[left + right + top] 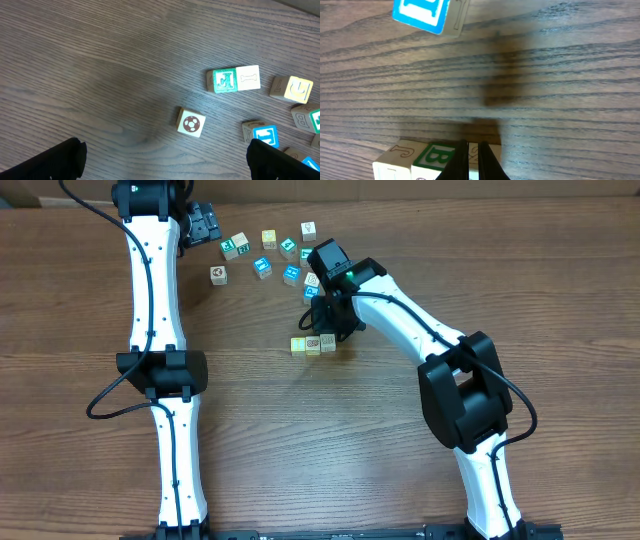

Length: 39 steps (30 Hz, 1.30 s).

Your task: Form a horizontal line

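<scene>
Right now the row of small cubes (313, 345) lies near the middle of the surface (300, 460), just on the near side of the right claw (325, 328). From above we count a yellow cube at the left end and two pale ones touching it. Whether a fourth hides under the claw we cannot tell. The right claw is clenched, its two tips pressed together with nothing between them. In the wrist view it stands just beside a cube with a green letter (434, 156), which we take for one of the row. The left claw (165, 162) is spread wide at the far left and holds nothing.

We think the main danger is a push. Because the cubes touch each other, a small sideways slip of the closed tips could turn one cube and bend the whole row. If the claw goes too low, it may knock the end cube away. The loose blue cube (420, 12) is near on the far side, and the wrist could sweep it into the line.
</scene>
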Tool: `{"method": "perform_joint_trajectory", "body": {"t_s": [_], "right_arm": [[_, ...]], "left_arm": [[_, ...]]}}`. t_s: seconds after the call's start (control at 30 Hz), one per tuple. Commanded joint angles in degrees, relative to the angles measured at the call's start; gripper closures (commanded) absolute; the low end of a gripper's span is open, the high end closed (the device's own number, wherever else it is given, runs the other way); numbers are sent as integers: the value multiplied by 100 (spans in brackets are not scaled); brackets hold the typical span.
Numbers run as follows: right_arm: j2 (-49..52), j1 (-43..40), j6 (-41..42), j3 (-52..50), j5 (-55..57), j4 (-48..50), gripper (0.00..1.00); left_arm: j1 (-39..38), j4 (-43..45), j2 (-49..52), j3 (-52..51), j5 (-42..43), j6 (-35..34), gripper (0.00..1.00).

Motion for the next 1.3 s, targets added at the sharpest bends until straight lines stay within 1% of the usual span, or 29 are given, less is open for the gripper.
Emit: {"method": "perform_joint_trajectory", "body": {"t_s": [0.0, 0.1, 0.23, 0.67, 1.27], "right_arm": [[-229, 31, -17, 85, 4, 166, 96], [-229, 31, -17, -63, 33, 393, 96], [-229, 20, -17, -72, 33, 398, 96], [-229, 26, -15, -72, 9, -44, 96], [-229, 26, -15, -72, 7, -214, 96]], "left_arm": [[9, 7, -170, 101, -55, 70, 0], [9, 7, -170, 101, -55, 70, 0], [9, 7, -170, 101, -55, 70, 0], [9, 7, -170, 101, -55, 70, 0], [9, 7, -170, 101, -55, 70, 0]]}}
